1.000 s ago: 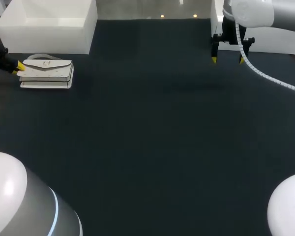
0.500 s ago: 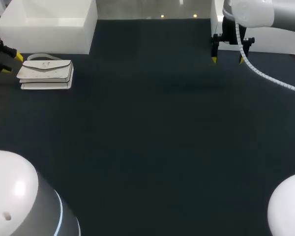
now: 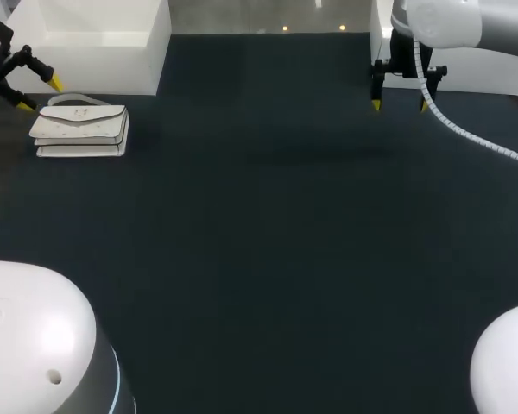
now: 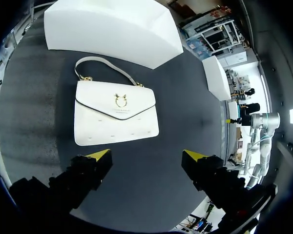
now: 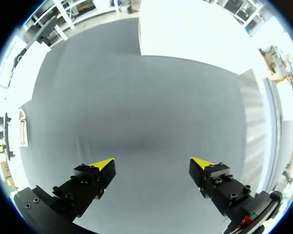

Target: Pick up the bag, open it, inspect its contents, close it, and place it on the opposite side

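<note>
The left wrist view gives the detail: the white bag lies flat, flap shut, with a gold clasp at its middle and its strap looped toward the white box behind it. The head view adds the placing. The bag sits at the bench's far left, just before that box, and the left gripper is near its corner, spread wide and holding nothing. The right gripper hangs wide open and empty by a second white box, well apart from the bag. Any print under the clasp is too small to read.
</note>
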You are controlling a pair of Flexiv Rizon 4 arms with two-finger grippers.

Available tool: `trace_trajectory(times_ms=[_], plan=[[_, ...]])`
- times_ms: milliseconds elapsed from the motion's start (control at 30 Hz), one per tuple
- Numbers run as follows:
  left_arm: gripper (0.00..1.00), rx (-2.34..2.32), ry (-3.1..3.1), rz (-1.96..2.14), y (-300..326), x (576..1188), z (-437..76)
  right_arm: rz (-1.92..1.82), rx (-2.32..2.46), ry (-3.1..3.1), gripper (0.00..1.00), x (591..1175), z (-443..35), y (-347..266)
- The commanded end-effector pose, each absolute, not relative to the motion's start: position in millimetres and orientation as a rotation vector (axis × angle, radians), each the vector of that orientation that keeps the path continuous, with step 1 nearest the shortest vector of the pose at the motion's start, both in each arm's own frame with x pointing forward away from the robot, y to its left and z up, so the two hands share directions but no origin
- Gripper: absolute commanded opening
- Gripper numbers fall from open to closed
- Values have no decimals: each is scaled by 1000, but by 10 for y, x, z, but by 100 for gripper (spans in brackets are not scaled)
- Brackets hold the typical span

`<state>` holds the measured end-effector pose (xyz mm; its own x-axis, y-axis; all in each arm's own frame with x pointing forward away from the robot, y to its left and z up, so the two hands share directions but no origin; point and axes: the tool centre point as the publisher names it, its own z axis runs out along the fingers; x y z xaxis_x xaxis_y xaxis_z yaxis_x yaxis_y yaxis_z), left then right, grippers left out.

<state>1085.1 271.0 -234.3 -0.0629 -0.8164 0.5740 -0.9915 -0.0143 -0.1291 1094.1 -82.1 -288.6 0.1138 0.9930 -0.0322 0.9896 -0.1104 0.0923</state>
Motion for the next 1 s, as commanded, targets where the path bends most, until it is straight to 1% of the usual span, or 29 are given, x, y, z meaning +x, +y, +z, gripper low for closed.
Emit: trace_trajectory(times_ms=[33,433,1000], plan=[[100,2317,-2191,484,2436,10647,-2186,51,2276,2030,100,10943,-2877,-814],[100,2391,-2211,356,2229,10593,-2146,51,2276,2030,100,10943,-2877,-814],[100,2268,-2254,437,2088,10635,-2227,51,2276,2030,100,10943,-2877,-814]])
